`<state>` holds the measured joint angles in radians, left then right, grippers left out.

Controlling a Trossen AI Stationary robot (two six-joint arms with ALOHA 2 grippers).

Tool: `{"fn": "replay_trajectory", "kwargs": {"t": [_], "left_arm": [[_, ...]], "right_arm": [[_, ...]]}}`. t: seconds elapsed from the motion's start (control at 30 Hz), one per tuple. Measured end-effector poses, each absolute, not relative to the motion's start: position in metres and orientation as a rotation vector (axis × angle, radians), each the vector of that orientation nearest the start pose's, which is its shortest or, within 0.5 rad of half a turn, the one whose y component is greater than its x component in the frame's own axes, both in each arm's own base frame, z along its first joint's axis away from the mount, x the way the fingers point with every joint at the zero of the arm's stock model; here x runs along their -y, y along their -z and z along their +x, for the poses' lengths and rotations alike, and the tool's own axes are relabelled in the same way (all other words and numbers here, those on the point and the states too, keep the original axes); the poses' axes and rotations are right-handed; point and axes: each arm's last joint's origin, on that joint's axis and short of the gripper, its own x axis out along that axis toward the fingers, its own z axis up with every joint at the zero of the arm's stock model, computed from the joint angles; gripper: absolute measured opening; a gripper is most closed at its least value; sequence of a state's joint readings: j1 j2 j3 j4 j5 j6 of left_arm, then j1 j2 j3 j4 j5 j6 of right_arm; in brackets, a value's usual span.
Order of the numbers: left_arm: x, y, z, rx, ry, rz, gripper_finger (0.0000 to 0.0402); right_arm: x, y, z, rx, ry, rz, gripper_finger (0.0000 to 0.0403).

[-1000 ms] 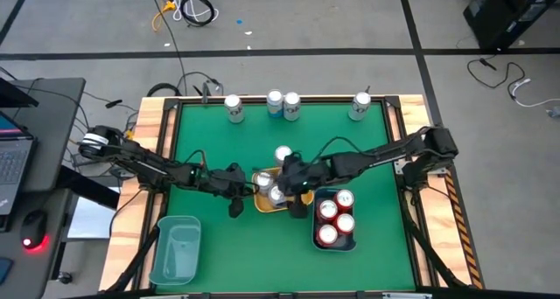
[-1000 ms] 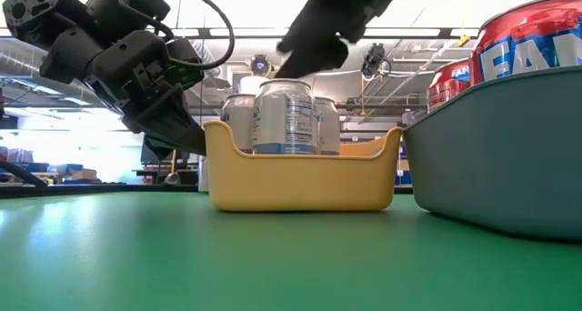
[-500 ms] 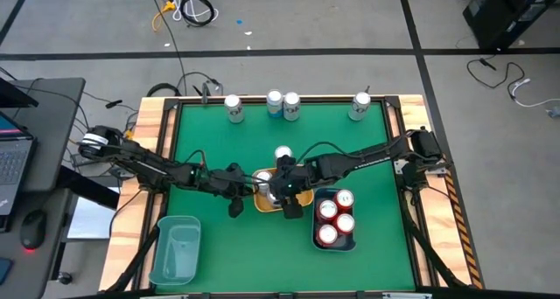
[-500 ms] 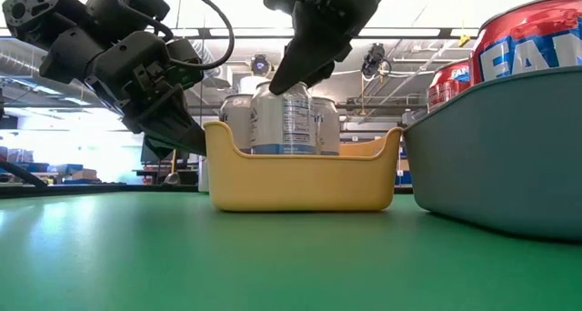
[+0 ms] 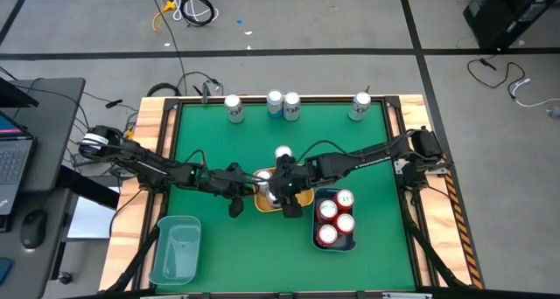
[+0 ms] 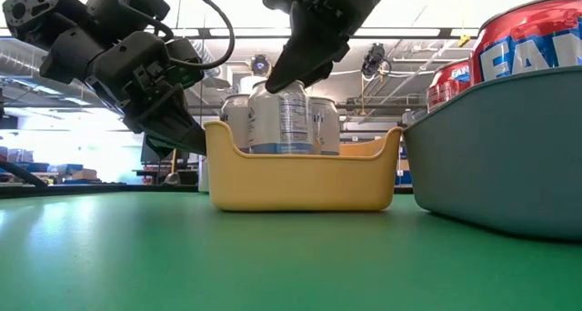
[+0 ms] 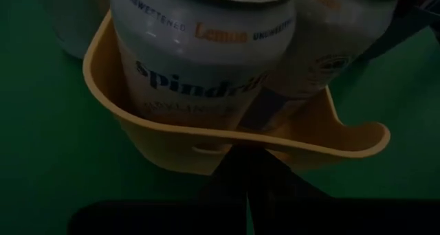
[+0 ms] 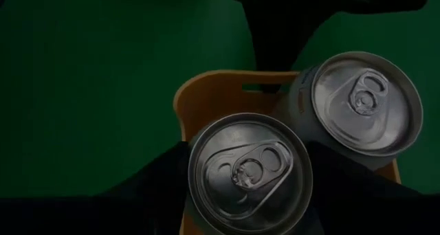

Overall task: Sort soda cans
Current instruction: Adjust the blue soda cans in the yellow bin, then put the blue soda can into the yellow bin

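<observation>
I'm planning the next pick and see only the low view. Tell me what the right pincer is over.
Observer: The right pincer is directly over the top of a silver can in the yellow bin.
Operator: Report the left one.
Observer: The left pincer is shut, at the bin's end nearest the left arm.
Operator: Now the far edge.
Observer: Four silver cans stand along it.

Both wrist views are looking dim and murky. Bright ceiling lights are glaring behind the right claw (image 6: pixel 273 79). The nearby red can (image 6: pixel 532 38) is blurring.
</observation>
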<state>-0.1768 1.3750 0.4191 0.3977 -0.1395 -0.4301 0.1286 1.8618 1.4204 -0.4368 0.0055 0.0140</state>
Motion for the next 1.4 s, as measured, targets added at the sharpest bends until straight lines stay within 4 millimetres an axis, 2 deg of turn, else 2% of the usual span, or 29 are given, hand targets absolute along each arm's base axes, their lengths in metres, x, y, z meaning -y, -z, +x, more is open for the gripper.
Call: {"fn": "replay_trajectory", "kwargs": {"t": [0.63, 0.77, 0.97, 1.2, 1.4], "left_arm": [[0.038, -0.146, 0.238, -0.548, -0.089, -0.330, 0.0000], [0.038, -0.146, 0.238, -0.551, -0.087, -0.331, 0.0000], [0.038, -0.146, 0.238, -0.551, -0.085, -0.332, 0.0000], [0.038, -0.146, 0.238, -0.549, -0.085, -0.351, 0.0000], [0.039, -0.146, 0.238, -0.551, -0.082, -0.352, 0.0001]], "right_arm": [[-0.049, -0.235, 0.405, -0.833, -0.043, -0.021, 0.0241], [-0.048, -0.228, 0.402, -0.867, -0.035, -0.020, 0.0243], [-0.048, -0.222, 0.398, -0.883, -0.026, -0.004, 0.0279], [-0.048, -0.236, 0.402, -0.885, -0.045, -0.043, 0.0336], [-0.048, -0.262, 0.408, -0.855, -0.053, -0.091, 0.0350]]}}
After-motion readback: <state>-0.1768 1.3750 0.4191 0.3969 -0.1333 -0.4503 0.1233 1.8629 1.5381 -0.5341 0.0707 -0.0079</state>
